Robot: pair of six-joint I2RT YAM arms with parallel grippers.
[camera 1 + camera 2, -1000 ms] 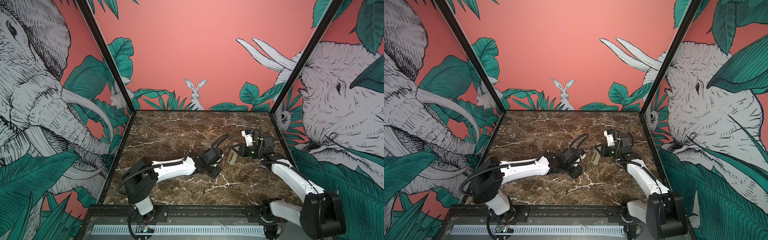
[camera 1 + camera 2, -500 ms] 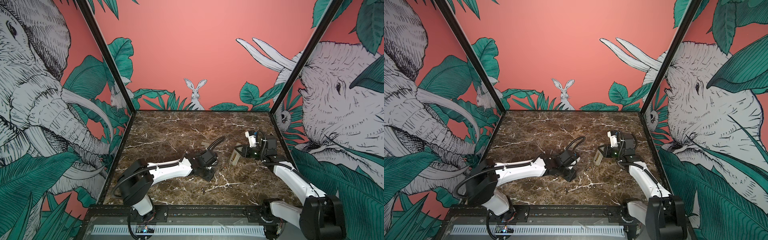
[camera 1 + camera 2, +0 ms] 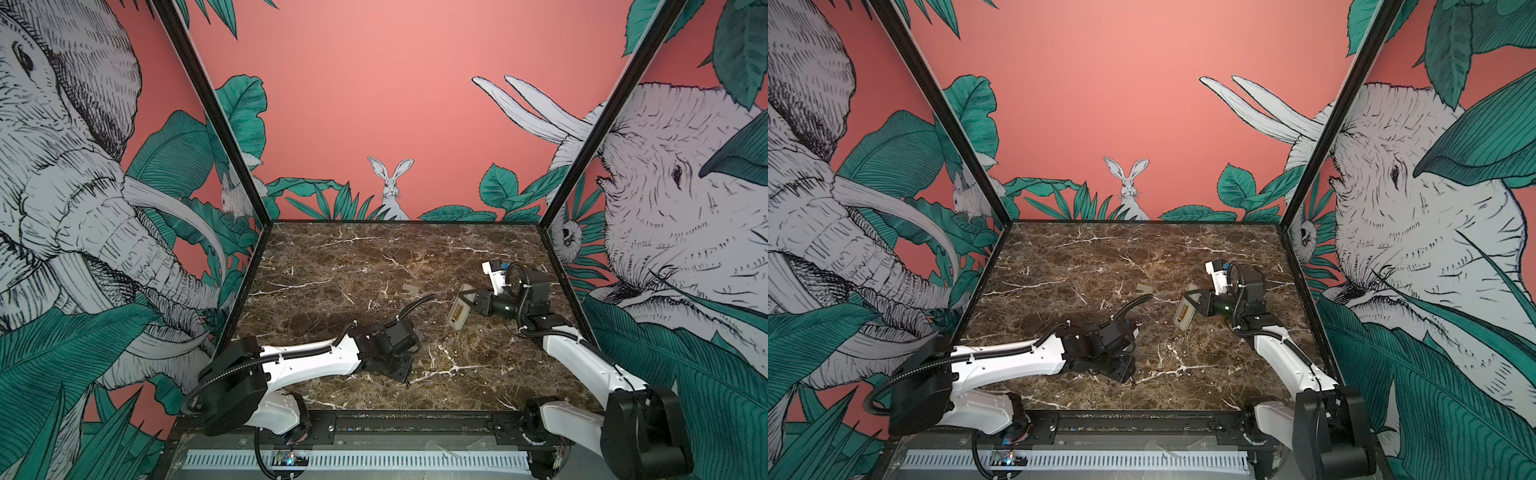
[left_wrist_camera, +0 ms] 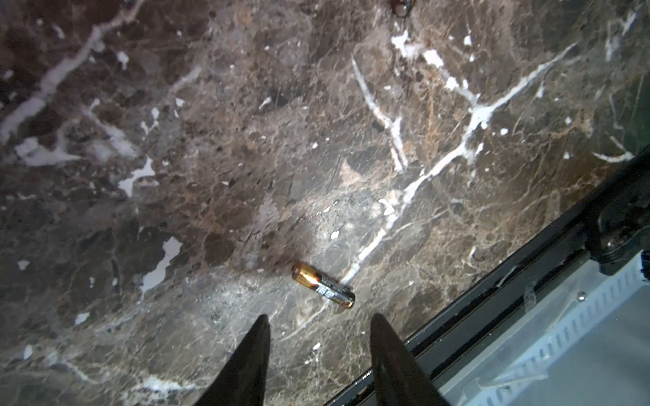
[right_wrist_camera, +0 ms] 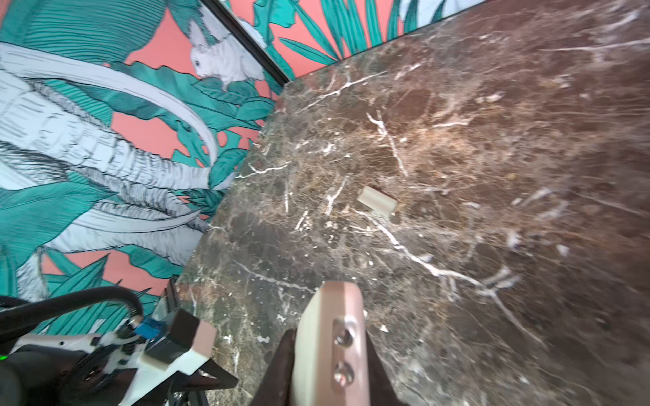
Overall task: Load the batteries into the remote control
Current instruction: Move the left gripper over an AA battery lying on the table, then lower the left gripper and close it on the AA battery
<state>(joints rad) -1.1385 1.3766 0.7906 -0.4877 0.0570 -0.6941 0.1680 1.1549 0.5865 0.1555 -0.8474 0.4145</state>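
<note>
Left wrist: battery (image 4: 323, 285) seemingly just beyond left tool (image 4: 320, 316).

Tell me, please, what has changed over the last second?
The left gripper has drawn back toward the near edge of the table and leftward; its open jaws now point at a battery lying there. Nothing was grasped or released. The right gripper stays shut on the remote control, roughly in place; the cover plate has not moved.
</note>
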